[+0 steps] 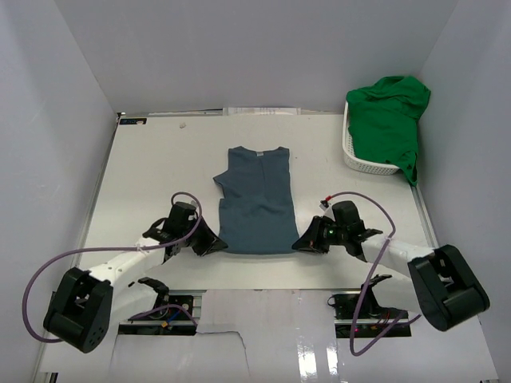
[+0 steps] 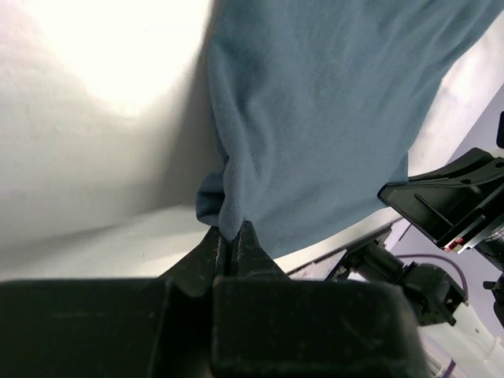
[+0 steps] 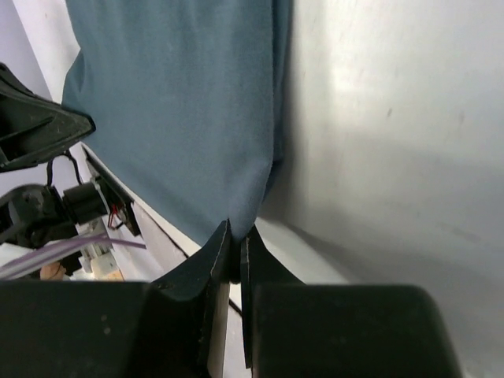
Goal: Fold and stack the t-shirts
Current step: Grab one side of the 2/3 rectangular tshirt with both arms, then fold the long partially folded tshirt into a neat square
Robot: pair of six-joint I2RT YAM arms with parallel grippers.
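As its hem likely needs lifting to fold, the left claw (image 1: 214, 246) and right claw (image 1: 302, 244) each pinch a bottom corner of the slate-blue t-shirt (image 1: 255, 199), flat mid-frame on the surface (image 1: 160, 159). The green t-shirt (image 1: 391, 112) sits upper right.

We find a robotics laboratory test cell. A white table (image 1: 160, 167) stands boxed by plain pale walls (image 1: 263, 48) on three sides. A left arm (image 1: 120, 267) and a right arm (image 1: 391, 254) are bolted at its near edge. Behind their fingers (image 1: 214, 246), purple cables (image 1: 355, 194) loop loose and bare wiring (image 1: 363, 319) lies exposed. Ahead of the fingers lie a blue shirt (image 1: 255, 199) and a white basket (image 1: 363, 165) holding a green shirt (image 1: 387, 120).
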